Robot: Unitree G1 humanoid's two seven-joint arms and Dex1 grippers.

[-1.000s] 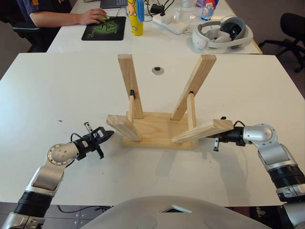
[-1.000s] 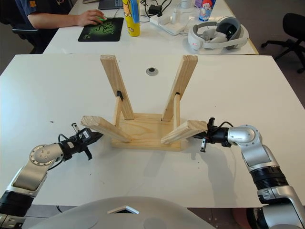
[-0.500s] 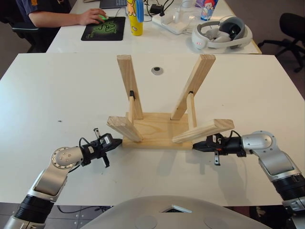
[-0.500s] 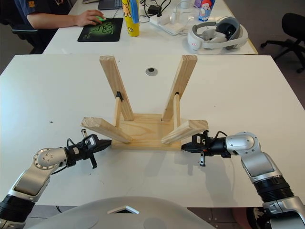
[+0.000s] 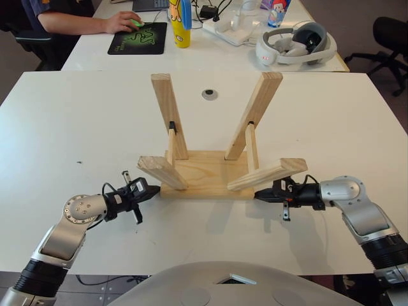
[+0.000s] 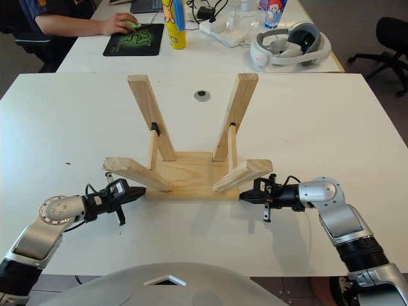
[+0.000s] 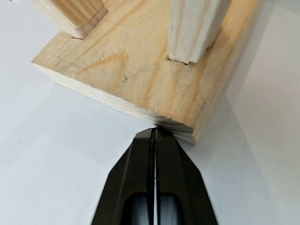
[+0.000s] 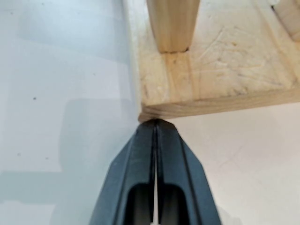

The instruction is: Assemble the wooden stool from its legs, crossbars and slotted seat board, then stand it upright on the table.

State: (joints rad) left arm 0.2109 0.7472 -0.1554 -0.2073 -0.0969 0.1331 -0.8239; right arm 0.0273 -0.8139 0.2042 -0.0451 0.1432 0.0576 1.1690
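Note:
The wooden stool (image 5: pixel 207 172) lies upside down on the white table (image 5: pixel 76 121), seat board flat and four legs slanting up and outward. A thin crossbar (image 5: pixel 252 145) joins the legs on each side. My left gripper (image 5: pixel 155 190) is shut, its tip touching the seat board's (image 7: pixel 136 79) near left corner. My right gripper (image 5: pixel 257 195) is also shut, its tip pressed against the seat board's (image 8: pixel 211 79) near right corner. Neither gripper holds anything.
A small round grommet (image 5: pixel 208 94) sits in the table behind the stool. A second table behind carries a yellow bottle (image 5: pixel 182 22), a headset (image 5: pixel 296 43), cables and a mouse pad (image 5: pixel 133 38) with a person's hand on a mouse.
Both grippers have moved level from beside the near leg ends to the seat board's near corners. The stool has slid a little to the left.

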